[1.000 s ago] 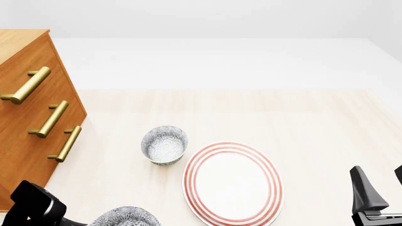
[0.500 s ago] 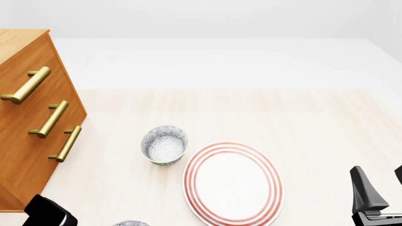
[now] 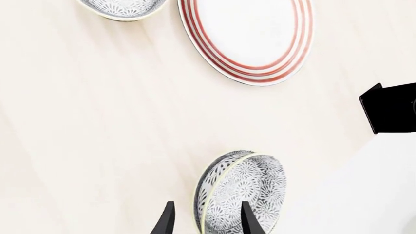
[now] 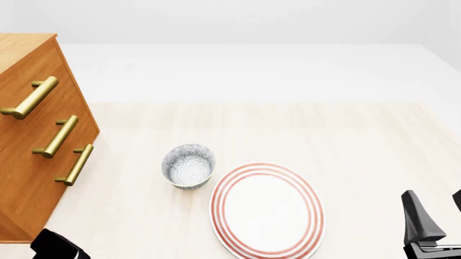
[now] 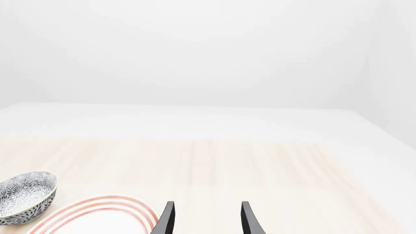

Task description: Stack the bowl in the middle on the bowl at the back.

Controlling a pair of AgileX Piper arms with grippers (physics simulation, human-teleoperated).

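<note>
Left gripper (image 3: 202, 219) is at the rim of the bowl in the middle (image 3: 239, 192): one finger inside, one outside, jaws open around the wall. It's at the near edge on the left side. Only the left wrist view shows this. In the front view that bowl is out of frame entirely, and just a black corner of the left arm (image 4: 58, 248) pokes in at the bottom left. Right gripper (image 5: 202, 219) is parked at the near right, jaws spread, nothing between them; likely kept back so it stays out of the left arm's path. Next out is the red-ringed plate (image 4: 266, 209), flat on the table, not part of the job. Just behind and left of it sits the bowl at the back (image 4: 189, 165), upright, open side up, near the plate's rim, touching or not I can't tell. Front view gives the cleanest read on that spacing; the right wrist view shows the same bowl side-on. Drawer cabinet (image 4: 36, 135) stands far left.
</note>
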